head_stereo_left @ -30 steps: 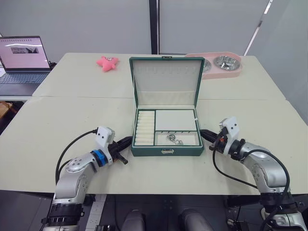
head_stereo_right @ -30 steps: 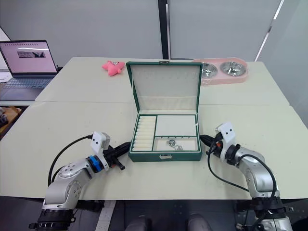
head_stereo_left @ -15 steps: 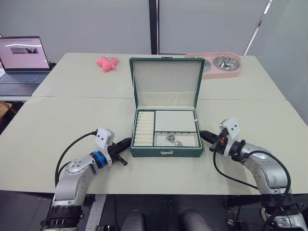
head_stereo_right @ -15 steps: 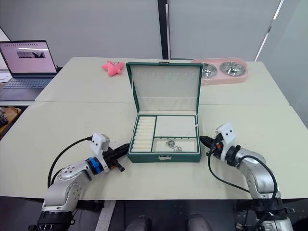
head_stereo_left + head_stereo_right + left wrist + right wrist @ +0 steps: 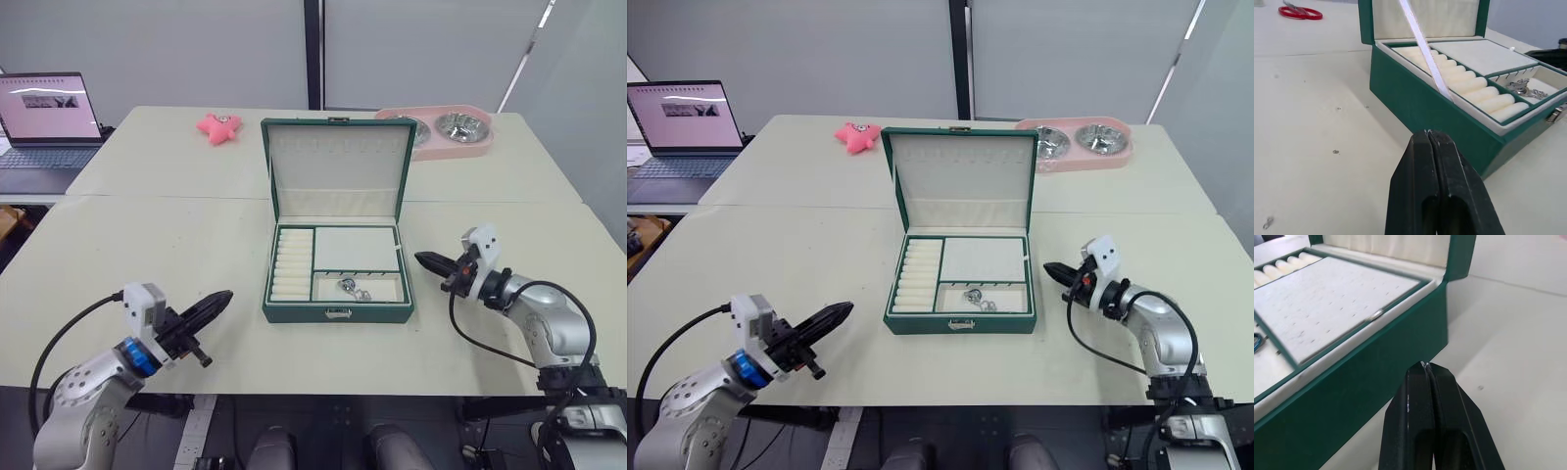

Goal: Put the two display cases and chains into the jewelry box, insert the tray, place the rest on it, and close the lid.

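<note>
The dark green jewelry box (image 5: 338,311) stands in the middle of the table with its lid (image 5: 338,166) upright and open. The cream-lined tray (image 5: 357,245) sits inside it, ring rolls on the left, and small silvery pieces (image 5: 351,287) lie in its front compartment. The display cases are hidden. My left gripper (image 5: 217,299) is shut and empty, hovering low off the box's front-left corner, well apart from it. My right gripper (image 5: 423,258) is shut and empty too, a short way off the box's right wall. The wrist views show each gripper, left (image 5: 1429,132) and right (image 5: 1425,364), pointing at a box side.
A pink star toy (image 5: 218,126) lies behind the box to the left, a pink double bowl (image 5: 446,130) at the back right, and a laptop (image 5: 44,113) on the far left. Red scissors (image 5: 1300,12) lie on the table. A white ribbon (image 5: 1425,54) links lid and box.
Both grippers have drawn away from the box's sides. The left arm has pulled far back to the left and toward the table's front edge, the right a little to the right.
</note>
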